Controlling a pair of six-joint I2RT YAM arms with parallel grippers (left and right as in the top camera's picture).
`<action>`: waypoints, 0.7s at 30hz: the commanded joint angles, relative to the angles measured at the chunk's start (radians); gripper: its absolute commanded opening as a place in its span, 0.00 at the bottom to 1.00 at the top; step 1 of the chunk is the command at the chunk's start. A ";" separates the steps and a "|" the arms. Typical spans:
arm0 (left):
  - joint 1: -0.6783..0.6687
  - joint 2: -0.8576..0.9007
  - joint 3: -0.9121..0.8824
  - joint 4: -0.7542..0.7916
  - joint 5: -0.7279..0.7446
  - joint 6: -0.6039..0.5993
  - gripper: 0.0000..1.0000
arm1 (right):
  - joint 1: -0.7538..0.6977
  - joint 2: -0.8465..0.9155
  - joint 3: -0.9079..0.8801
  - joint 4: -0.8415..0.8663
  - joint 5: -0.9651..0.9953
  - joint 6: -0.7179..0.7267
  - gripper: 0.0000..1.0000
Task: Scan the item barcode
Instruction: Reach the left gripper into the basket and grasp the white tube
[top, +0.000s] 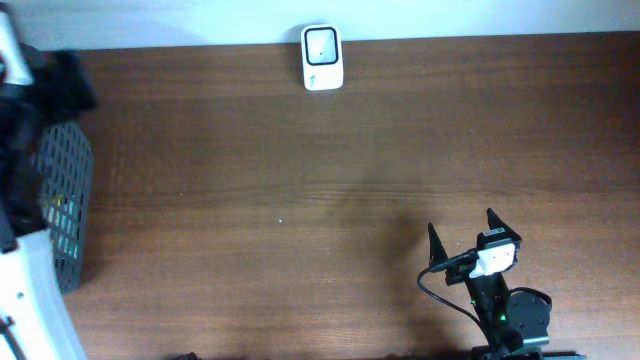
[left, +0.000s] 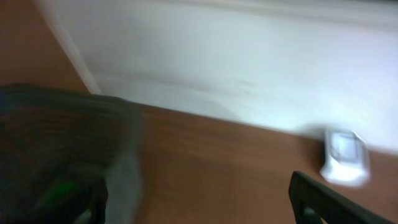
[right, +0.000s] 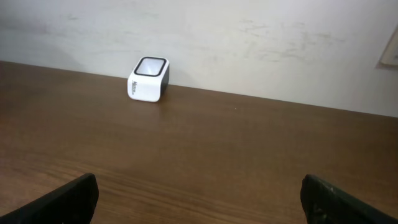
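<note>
While the right gripper hangs over the near right part of the table, its jaws stand wide apart and grasp nothing; the right wrist view shows both fingertips at the frame's bottom corners with bare wood between them. Far off, at the far edge of the table and about midway across, sits the scanner, a small white box with a dark window on top, just in front of the wall. At the left edge is a grey mesh basket, with something yellow and green showing through its side; what that is cannot be told. The left arm is over the basket at the far left. Its wrist view is blurred, with the basket's rim at left and the scanner at far right. The left gripper looks released too: one dark finger shows at right, the other is dim at left against the basket, and nothing lies between them.
</note>
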 joint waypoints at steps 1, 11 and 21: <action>0.145 0.047 0.031 0.013 -0.152 -0.101 1.00 | -0.005 -0.010 -0.009 0.000 -0.005 -0.003 0.98; 0.455 0.196 0.001 -0.202 -0.238 -0.190 0.99 | -0.005 -0.010 -0.009 0.000 -0.005 -0.003 0.98; 0.535 0.217 -0.341 -0.003 -0.235 -0.027 0.99 | -0.005 -0.010 -0.009 0.000 -0.005 -0.003 0.98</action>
